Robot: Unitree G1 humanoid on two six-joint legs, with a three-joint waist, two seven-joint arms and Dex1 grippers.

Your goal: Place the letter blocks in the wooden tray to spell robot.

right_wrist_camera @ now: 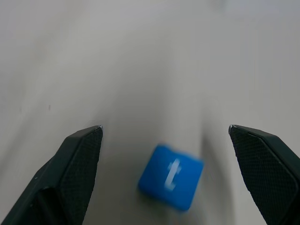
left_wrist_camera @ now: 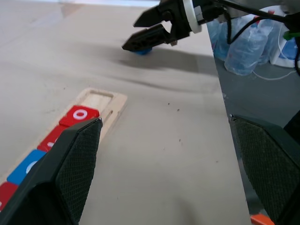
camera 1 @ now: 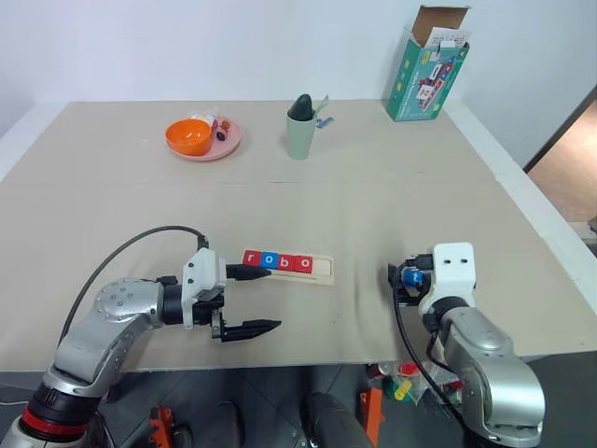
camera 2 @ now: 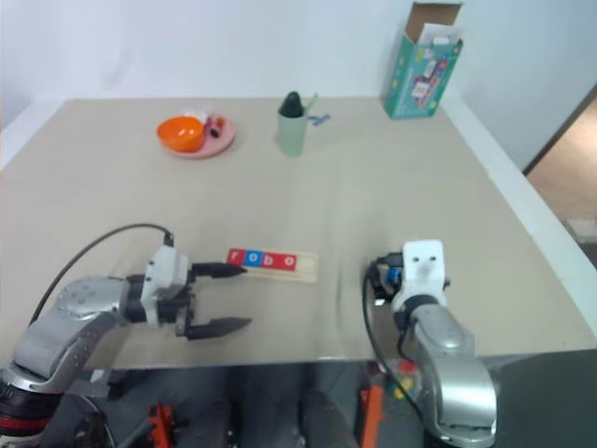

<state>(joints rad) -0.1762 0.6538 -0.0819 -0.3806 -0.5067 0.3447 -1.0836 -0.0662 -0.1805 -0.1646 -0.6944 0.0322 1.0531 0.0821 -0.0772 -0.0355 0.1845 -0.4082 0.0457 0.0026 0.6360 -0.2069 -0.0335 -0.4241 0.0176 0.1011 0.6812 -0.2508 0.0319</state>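
Note:
The wooden tray (camera 1: 323, 270) lies on the table near the front, just ahead of my left gripper (camera 1: 273, 299). It holds letter blocks reading r (camera 1: 250, 258), o (camera 1: 270, 260), b (camera 1: 286, 262), o (camera 1: 303, 264). The slot at its right end is bare. My left gripper is open and points right, with one finger's tip beside the tray's left end. A blue t block (right_wrist_camera: 171, 183) lies flat on the table to the right of the tray. My right gripper (right_wrist_camera: 164, 127) hangs over it, open, with a finger on either side and no contact.
A pink plate (camera 1: 224, 145) with an orange bowl (camera 1: 189, 136) stands at the back left. A green cup (camera 1: 300, 131) is at the back middle and a green carton (camera 1: 427, 70) at the back right. The table's front edge runs just behind both grippers.

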